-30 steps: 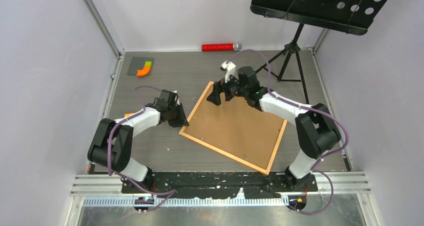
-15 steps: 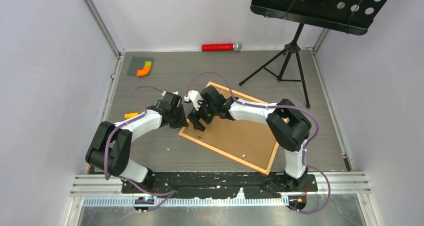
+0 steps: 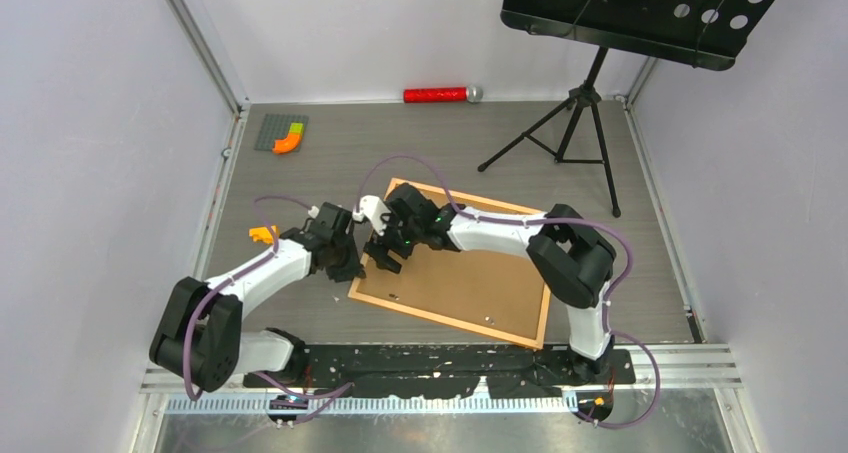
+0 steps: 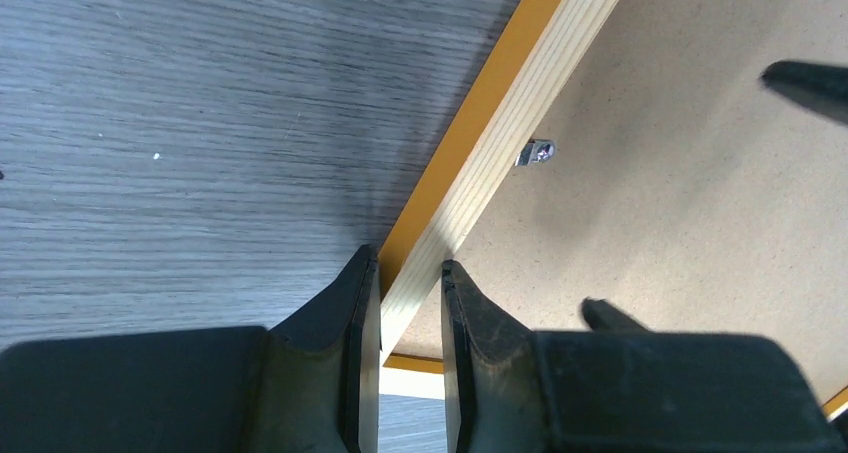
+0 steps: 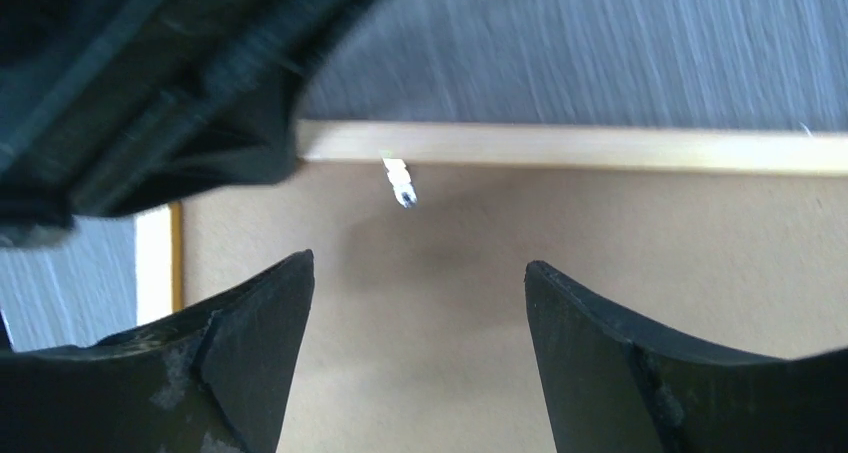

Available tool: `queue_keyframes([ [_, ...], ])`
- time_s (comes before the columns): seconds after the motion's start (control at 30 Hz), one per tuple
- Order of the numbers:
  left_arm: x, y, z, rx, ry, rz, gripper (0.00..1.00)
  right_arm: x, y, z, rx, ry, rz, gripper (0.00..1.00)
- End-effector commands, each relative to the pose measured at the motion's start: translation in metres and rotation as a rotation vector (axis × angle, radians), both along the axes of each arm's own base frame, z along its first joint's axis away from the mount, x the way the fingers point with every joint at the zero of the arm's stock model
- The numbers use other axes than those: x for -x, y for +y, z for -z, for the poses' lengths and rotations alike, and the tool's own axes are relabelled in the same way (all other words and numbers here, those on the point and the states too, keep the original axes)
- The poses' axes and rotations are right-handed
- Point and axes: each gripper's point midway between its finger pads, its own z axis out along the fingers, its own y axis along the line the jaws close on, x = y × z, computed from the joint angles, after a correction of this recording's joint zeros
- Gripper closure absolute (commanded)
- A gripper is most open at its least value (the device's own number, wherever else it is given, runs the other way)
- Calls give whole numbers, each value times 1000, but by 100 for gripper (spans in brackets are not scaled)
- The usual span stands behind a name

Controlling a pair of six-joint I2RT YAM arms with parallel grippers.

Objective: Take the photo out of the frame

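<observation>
The frame point(image 4: 510, 103) lies face down on the tabletop point(image 3: 330, 153), its plain brown backing board point(image 3: 470, 283) facing up. You can't see the photo; it is likely under the board.

Your left pincer point(image 4: 410, 273) is closed tight on the frame's left rail, by the near-left corner, one finger on the orange outer side and one on the board side. Your right pincer point(image 5: 418, 273) hangs over the board just beside it, jaws wide apart and holding nothing, aimed at a small metal tab point(image 5: 400, 183) on that rail.

Handling, as a guess:
- The frame is stiff wood, big and fairly light, and may pivot if pushed, so keep the rail pinned.
- The tabs look bendable. Flip them first and lift the board at an edge.
- The photo is thin paper that is floppy and creases easily. Pinch a corner lightly.

Farther back are a grey baseplate point(image 3: 280, 133), a red cylinder point(image 3: 435, 95) and a music stand point(image 3: 640, 13).
</observation>
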Motion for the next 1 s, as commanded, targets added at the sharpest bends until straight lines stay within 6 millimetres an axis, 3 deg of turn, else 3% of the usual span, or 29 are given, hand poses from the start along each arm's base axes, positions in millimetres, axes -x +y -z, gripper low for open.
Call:
queue_keyframes([
  [0.0,62,30,23,-137,260,-15,100,-7,39,-21,-62,-111,-63,20],
  [0.27,61,28,24,-116,244,-27,100,-15,58,-7,-115,-108,-26,34],
  [0.4,59,7,22,8,225,-31,100,-5,66,1,-153,-94,-55,38],
  [0.47,56,-2,24,69,210,-31,100,0,62,10,-154,-87,-62,39],
  [0.67,54,4,30,60,210,-69,100,5,36,19,-131,-141,-51,39],
  [0.8,51,6,35,87,198,-94,100,-1,26,10,-181,-109,-18,40],
  [0.97,47,5,36,97,164,-54,100,-7,15,-18,-321,-36,-41,41],
])
